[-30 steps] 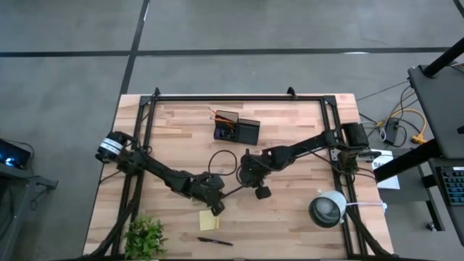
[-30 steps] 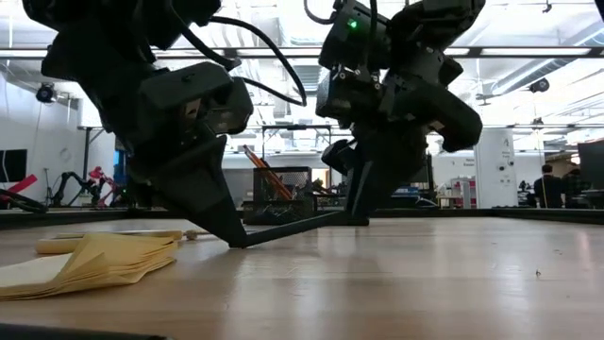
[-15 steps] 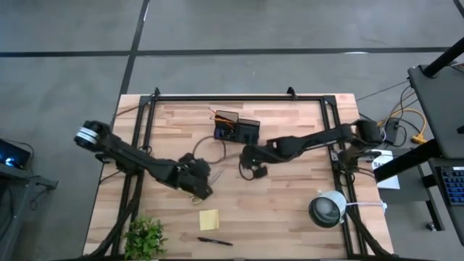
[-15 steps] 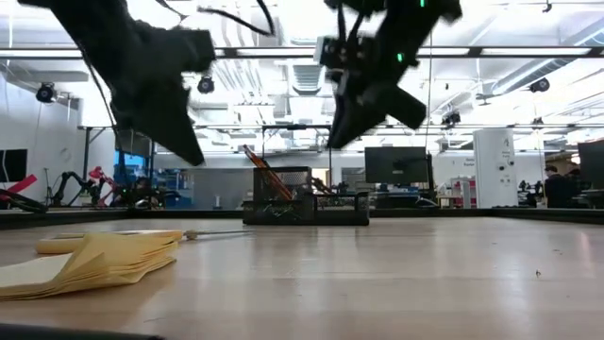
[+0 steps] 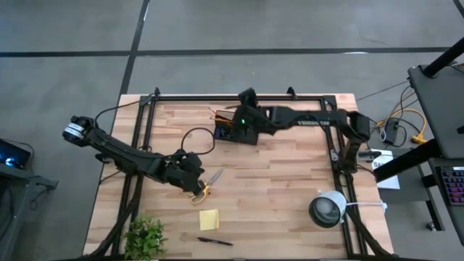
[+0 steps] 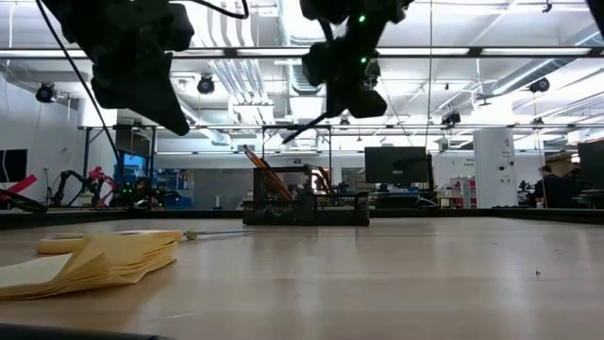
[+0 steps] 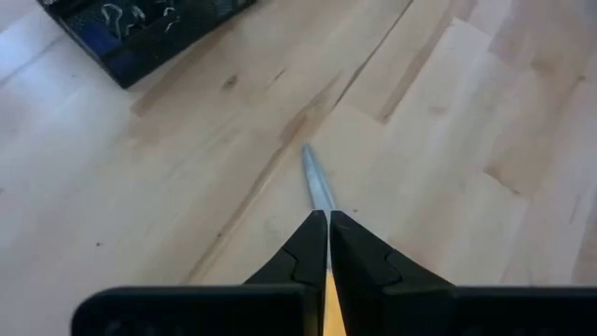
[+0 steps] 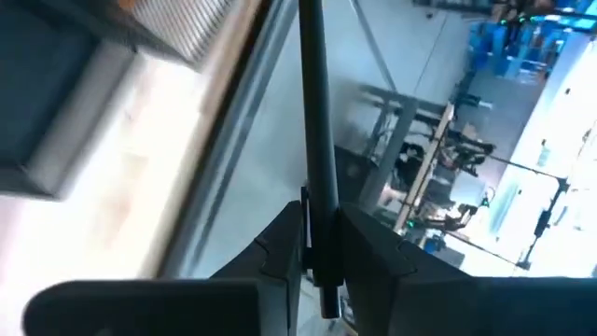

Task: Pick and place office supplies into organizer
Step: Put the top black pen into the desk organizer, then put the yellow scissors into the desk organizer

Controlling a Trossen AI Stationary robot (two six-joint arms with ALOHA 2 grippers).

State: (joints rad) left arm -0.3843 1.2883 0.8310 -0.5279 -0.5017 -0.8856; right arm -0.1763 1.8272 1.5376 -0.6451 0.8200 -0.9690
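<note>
My right gripper (image 5: 241, 112) hangs above the dark two-compartment organizer (image 5: 236, 129) at the table's far edge, shut on a thin black pen (image 8: 315, 140). An orange pencil (image 6: 264, 175) leans out of the organizer. My left gripper (image 7: 328, 217) is shut and raised over the yellow-handled scissors (image 5: 206, 183). The scissors lie flat on the wood, and their blade (image 7: 315, 182) shows just past the fingertips. The yellow sticky-note pad (image 5: 209, 219) and a second black pen (image 5: 214, 241) lie near the table's near edge. My right gripper pinches the black pen's shaft (image 8: 312, 210) between its two fingers (image 8: 280, 245). The pen runs along the fingers, with its long end sticking out past the tips and a short end behind. It is lifted clear and tilted above the organizer (image 6: 307, 200).
A green plant (image 5: 145, 235) stands at the near left corner and a round grey-white lamp (image 5: 328, 209) at the near right. Black rails run along the table's far edge and both sides. Bare wood lies between the organizer and the sticky pad. People show far back in the room.
A second ago both grippers were low at the table's middle with the black pen between them. My right gripper lifted the pen clear and carried it toward the far edge, over the organizer. My left gripper rose and drew back toward the left, uncovering the scissors.
</note>
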